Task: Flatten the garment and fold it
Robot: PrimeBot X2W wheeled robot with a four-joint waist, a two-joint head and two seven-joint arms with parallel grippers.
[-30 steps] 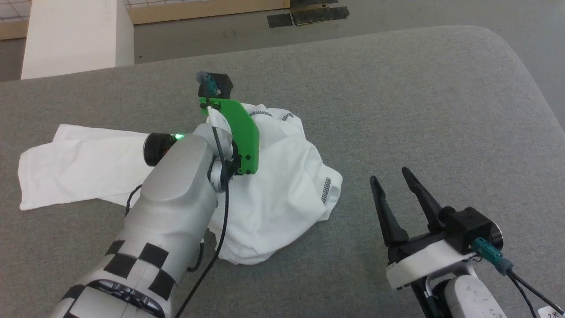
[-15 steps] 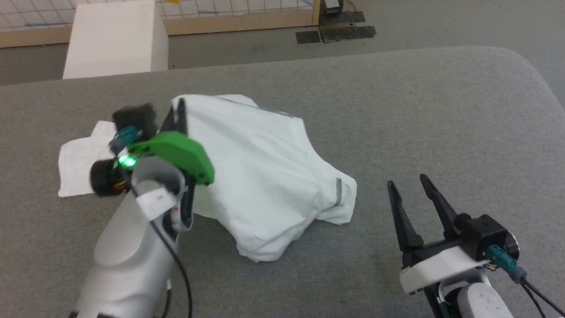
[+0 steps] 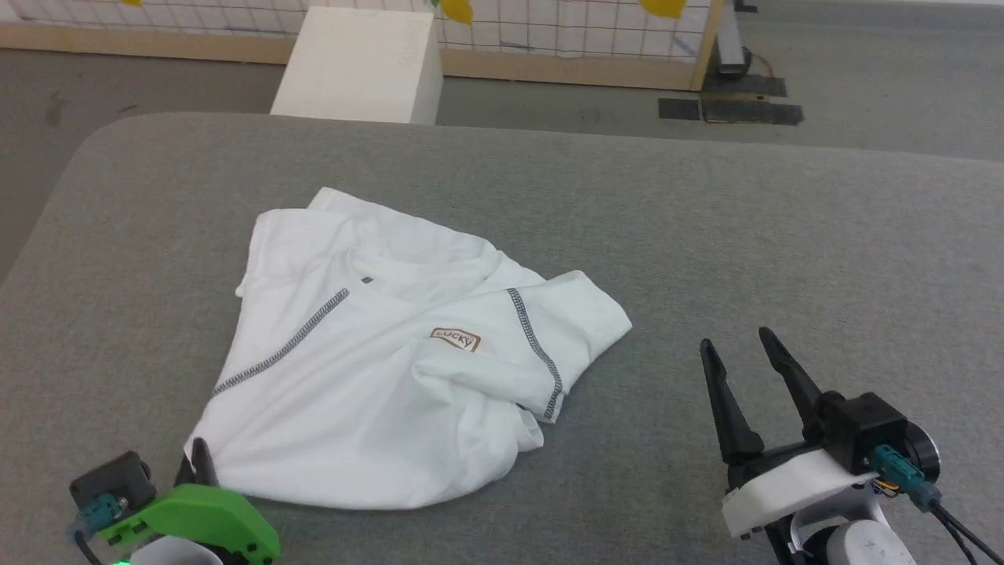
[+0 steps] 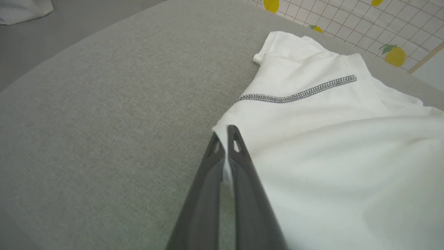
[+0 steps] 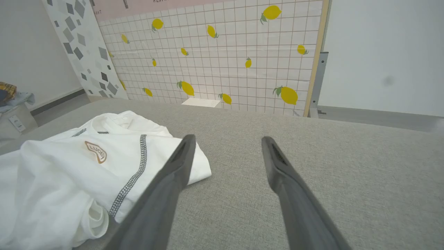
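The garment [image 3: 376, 377] is a white shirt lying crumpled but partly spread on the grey table [image 3: 745, 235], brown chest logo [image 3: 455, 338] facing up between two grey zigzag seams. My left gripper [image 3: 200, 459] sits at the shirt's near-left corner. In the left wrist view its fingers [image 4: 225, 133] are shut on the edge of the garment [image 4: 329, 156], a sliver of white cloth between them. My right gripper [image 3: 735, 341] stands open to the right of the shirt, apart from it. The right wrist view has the garment [image 5: 69, 173] left of the spread fingers [image 5: 228, 139].
A rigid white box [image 3: 357, 63] stands on the floor beyond the table's far edge, in front of a lattice wall with lemon prints [image 5: 225, 62]. The table's rounded left corner [image 3: 86, 149] is near the shirt. Bare grey surface stretches to the right.
The left arm has pulled back to the near left with the shirt's edge, and the shirt has turned over, logo up and more spread. The head camera has shifted. The right gripper stays open.
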